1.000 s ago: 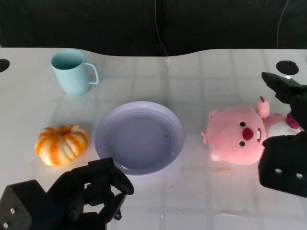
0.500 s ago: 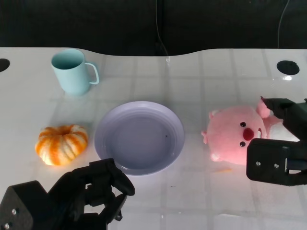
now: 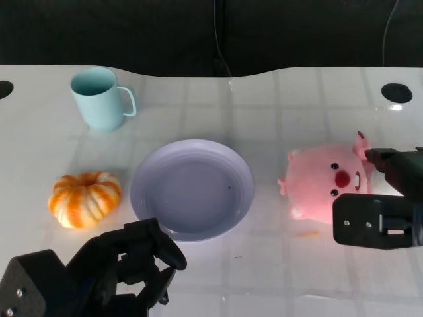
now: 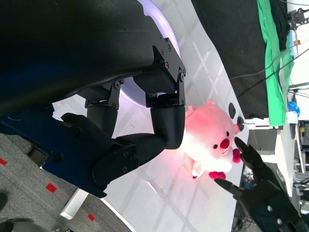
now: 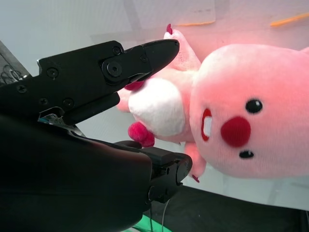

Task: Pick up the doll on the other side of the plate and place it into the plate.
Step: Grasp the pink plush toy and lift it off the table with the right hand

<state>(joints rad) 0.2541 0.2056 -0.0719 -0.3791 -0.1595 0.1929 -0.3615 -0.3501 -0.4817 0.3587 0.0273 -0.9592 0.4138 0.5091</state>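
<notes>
Pink doll (image 3: 327, 185): lies on the table (image 3: 277, 105) near its right edge, beside the lilac plate (image 3: 192, 189). Right hand (image 3: 386, 201): fingers spread around the doll's body, not closed. Left hand (image 3: 125, 267): clenched, empty, at the near edge.

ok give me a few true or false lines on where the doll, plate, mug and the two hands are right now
1. The pink doll lies on the table beside the purple plate, not in it. True.
2. The right hand has lifted the doll clear of the table. False: the doll lies on the table, with the hand's fingers around its body; no firm grip shows.
3. The blue mug stands upright, on the far side of the orange pumpkin. True.
4. The left hand holds the pumpkin. False: it holds nothing, fingers curled in, near the plate's front edge.
5. The plate has fruit on it. False: nothing lies in it.
</notes>
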